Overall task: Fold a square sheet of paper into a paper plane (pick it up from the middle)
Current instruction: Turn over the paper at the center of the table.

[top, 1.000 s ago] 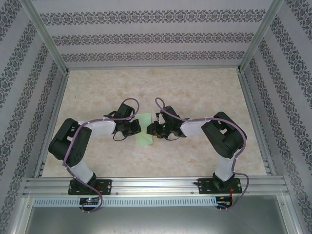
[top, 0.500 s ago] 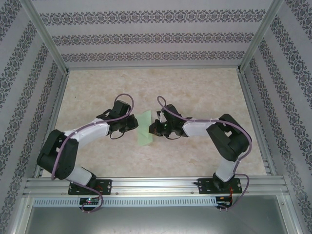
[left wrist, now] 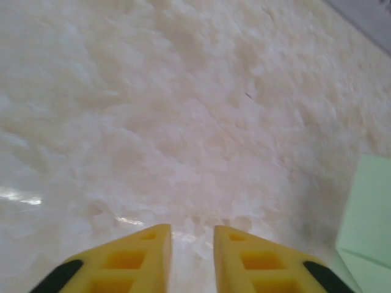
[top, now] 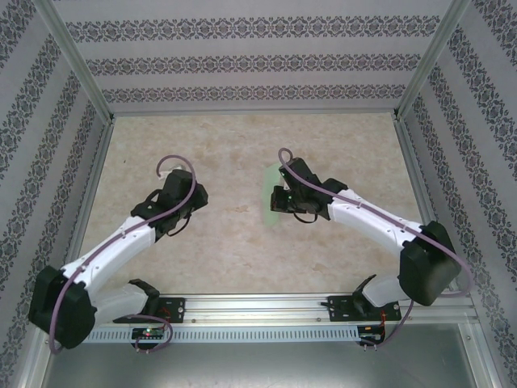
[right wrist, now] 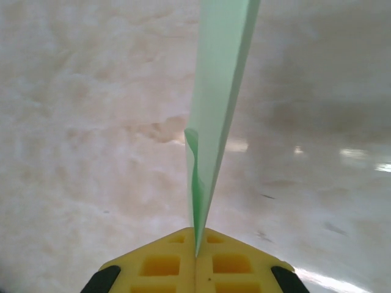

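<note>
Your right gripper (right wrist: 195,247) is clamped on the slim pale mint-green paper plane (right wrist: 220,91) over the middle of the beige tabletop (top: 242,137), left gripper (left wrist: 192,244) parted, empty; folding looks nearly done.

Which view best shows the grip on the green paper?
Right wrist: the green paper stands edge-on, clamped in the shut right pincer. Top external shows the green paper as a thin strip beside that pincer. Left wrist catches just a corner of the green paper at the frame's right edge.
</note>
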Robot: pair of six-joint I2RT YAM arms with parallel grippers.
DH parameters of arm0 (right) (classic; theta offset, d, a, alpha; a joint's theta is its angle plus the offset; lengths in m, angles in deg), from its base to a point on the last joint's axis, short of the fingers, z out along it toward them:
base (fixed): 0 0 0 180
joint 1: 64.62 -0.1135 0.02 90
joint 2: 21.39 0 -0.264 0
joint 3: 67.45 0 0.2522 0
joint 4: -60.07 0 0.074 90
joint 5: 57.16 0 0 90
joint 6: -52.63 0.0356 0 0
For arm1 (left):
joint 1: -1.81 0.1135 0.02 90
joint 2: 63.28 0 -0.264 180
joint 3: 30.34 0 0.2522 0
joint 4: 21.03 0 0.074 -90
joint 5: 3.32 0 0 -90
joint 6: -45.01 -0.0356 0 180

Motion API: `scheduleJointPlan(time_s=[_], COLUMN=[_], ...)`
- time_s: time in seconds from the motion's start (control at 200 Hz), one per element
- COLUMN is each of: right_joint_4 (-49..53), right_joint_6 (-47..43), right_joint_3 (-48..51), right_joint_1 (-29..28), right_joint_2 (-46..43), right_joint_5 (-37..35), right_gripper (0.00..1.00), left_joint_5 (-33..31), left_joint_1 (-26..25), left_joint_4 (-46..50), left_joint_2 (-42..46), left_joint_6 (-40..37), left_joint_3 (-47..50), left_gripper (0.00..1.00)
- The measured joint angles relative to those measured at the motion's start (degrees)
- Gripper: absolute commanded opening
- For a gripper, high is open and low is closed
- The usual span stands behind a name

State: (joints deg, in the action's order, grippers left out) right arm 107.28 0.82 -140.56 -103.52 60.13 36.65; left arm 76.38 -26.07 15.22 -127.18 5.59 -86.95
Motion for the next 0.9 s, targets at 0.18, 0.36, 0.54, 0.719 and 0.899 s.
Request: scheduleJointPlan(time_s=[0.18, 0.36, 0.54, 0.719, 0.899], right_joint_4=[15.13, 26.69, 35.67, 39.67, 38.21], right_joint_6=[-2.64, -3.43, -2.32, -0.79, -0.61], right_joint_3=[-5.86, -12.68, -17.38, -22.62, -26.62], right_joint_1=[-1.01, -5.92, -11.02, -15.21, -17.31], right_joint_2=[-1.73, 2.34, 12.98, 24.41, 32.46], right_joint_5=[-11.52, -21.46, -28.39, -30.58, -26.75], right_gripper=[0.03, 0.07, 0.06, 0.10, 0.21], left_joint_5=[-6.27, -10.88, -14.80, -17.11, -18.62], left_joint_1=[0.00, 0.00, 0.00, 0.00, 0.00], left_joint_4=[0.90, 3.04, 3.02, 4.46, 6.54], left_joint_2=[5.79, 6.78, 13.29, 15.96, 18.60], left_joint_6=[0.96, 3.19, 4.87, 5.92, 7.06], left_joint_3=[3.39, 4.59, 10.58, 11.56, 11.82], left_gripper=[0.32, 0.31, 0.34, 0.33, 0.34])
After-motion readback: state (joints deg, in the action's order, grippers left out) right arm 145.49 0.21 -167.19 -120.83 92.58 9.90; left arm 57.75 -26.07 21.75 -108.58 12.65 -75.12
